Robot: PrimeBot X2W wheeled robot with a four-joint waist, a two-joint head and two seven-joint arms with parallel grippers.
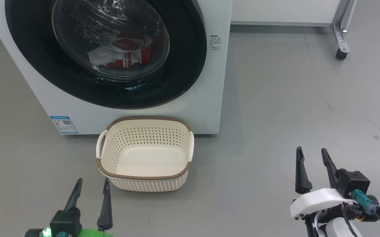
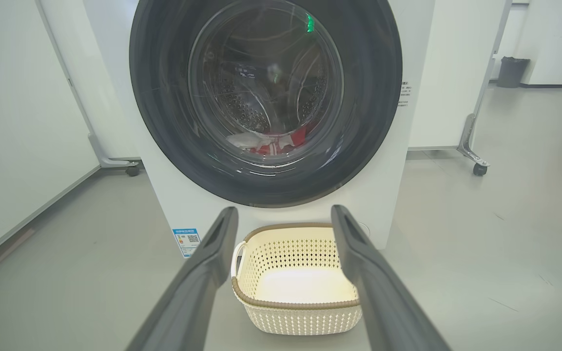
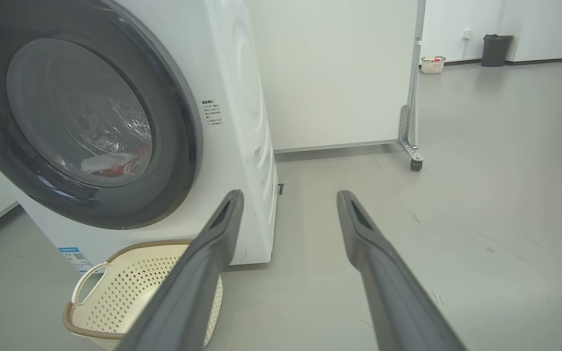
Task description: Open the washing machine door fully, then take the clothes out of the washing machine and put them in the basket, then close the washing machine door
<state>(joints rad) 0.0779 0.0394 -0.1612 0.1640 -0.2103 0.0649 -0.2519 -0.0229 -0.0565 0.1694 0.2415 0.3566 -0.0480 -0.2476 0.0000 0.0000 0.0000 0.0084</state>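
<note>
The white washing machine [image 1: 209, 82] stands ahead with its black-rimmed round door [image 1: 183, 65] shut. Behind the glass lie the red and white clothes [image 1: 124, 54], low in the steel drum. On the floor just in front sits the cream basket [image 1: 145, 182], empty, with a brown rim. My left gripper [image 1: 92, 183] hovers open at the lower left, just short of the basket's near left corner. My right gripper [image 1: 311, 152] stands open at the lower right, well right of the basket. The left wrist view faces the door [image 2: 164, 136] and basket [image 2: 300, 312] head-on between open fingers [image 2: 212, 253].
A white panel on a castor foot [image 1: 341, 52] stands to the machine's right. Another castor [image 2: 132, 170] sits behind the machine's left side. Grey floor [image 1: 292, 108] spreads right of the machine. Far off by the wall are a dark bin [image 3: 495, 48] and a small basket [image 3: 432, 64].
</note>
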